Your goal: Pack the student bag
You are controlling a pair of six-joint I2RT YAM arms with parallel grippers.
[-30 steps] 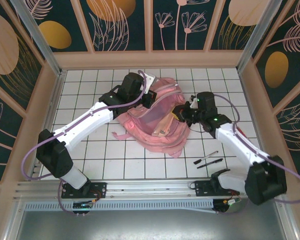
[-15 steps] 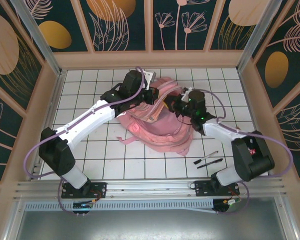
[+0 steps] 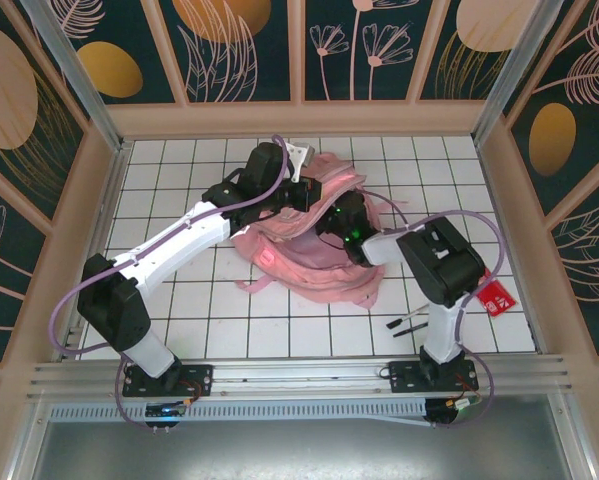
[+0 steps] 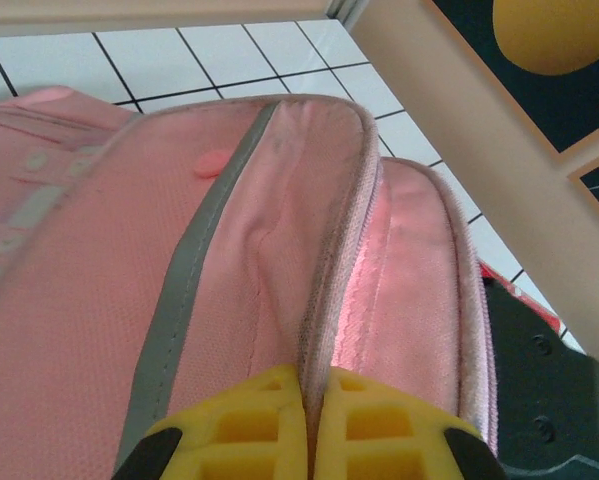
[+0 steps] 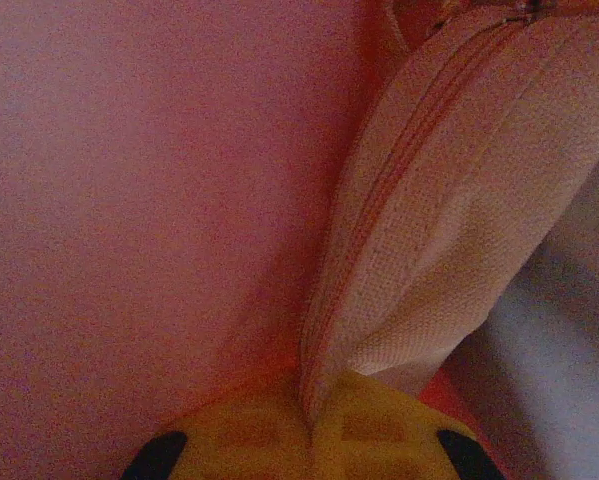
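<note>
Toward the far side of the student bag (image 3: 314,268), the left tool (image 3: 301,193) is pressed together on the zip edge of the opening, with the pink cloth pinched between its yellow fingers (image 4: 364,420). The bag lies crumpled in the middle of the counter (image 3: 179,305), a little to the far side. It looks soft and light. I think it will sag and fold wherever nothing holds it, so it cannot be pushed like a box. The best places to take hold are the thick seams, the zip edge or a strap, because a single layer of cloth may slip out. At the middle of the bag, the right tool (image 3: 331,222) pinches another zip seam. On the near right lie two pens (image 3: 416,322), well apart from the bag.
</note>
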